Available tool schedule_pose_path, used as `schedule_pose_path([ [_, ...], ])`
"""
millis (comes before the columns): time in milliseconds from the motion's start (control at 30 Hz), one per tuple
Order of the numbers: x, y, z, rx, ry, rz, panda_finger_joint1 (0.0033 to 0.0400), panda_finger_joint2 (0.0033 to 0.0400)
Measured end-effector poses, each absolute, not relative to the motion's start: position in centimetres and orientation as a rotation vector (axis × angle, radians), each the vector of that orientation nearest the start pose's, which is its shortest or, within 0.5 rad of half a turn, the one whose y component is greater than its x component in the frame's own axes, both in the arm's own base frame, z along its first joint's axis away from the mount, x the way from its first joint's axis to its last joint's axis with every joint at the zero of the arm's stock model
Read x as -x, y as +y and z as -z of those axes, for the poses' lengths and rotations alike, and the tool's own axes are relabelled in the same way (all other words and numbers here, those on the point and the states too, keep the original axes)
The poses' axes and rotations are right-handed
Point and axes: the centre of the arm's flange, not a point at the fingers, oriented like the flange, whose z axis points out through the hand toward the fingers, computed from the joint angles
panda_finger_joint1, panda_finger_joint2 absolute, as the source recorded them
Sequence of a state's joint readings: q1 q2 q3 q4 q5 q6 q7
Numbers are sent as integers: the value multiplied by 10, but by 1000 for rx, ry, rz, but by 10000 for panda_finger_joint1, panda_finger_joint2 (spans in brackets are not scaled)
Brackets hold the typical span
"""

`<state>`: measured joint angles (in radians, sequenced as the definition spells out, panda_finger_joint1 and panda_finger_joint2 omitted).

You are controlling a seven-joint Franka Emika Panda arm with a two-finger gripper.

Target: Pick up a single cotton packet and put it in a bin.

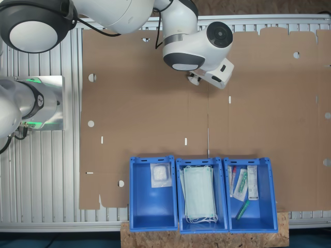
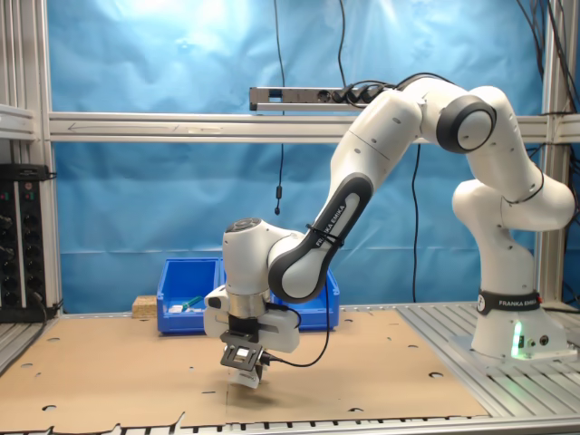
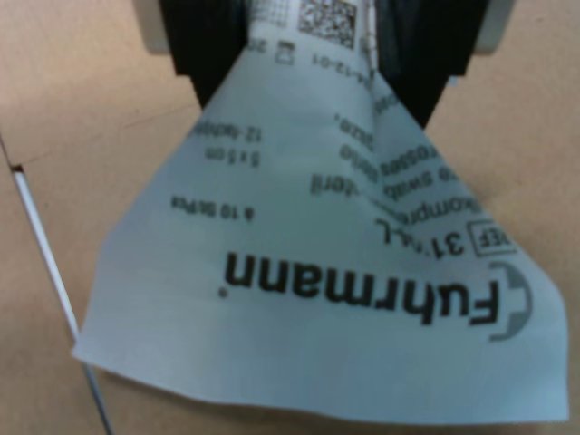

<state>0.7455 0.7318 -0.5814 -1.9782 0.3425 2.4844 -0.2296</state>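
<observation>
The gripper (image 2: 245, 367) pinches 1 flat white cotton packet (image 3: 317, 263) between 2 black fingers (image 3: 210, 50) above brown cardboard (image 1: 150, 93). Close together stand 3 blue plastic crates; the bin (image 1: 152, 206) holds 1 square packet (image 1: 160, 175).

Cardboard-covered table (image 1: 145, 93) bearing three blue crates (image 1: 153, 217)

The first exterior view looks straight down from high up on the brown cardboard sheet (image 1: 155, 103). The second exterior view stands low beside the sheet, looking across it. Both share it. The wrist view sits very close above it
</observation>
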Motion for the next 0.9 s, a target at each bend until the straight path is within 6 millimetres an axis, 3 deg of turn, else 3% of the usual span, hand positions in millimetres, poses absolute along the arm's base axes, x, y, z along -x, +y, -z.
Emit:
schedule_pose_path([
  [533,-588,95,-145,3299,-351,-117,86,86],
  [700,-590,98,-159,3279,-341,-105,86,86],
  [900,-594,103,-191,3238,-323,-67,86,86],
])
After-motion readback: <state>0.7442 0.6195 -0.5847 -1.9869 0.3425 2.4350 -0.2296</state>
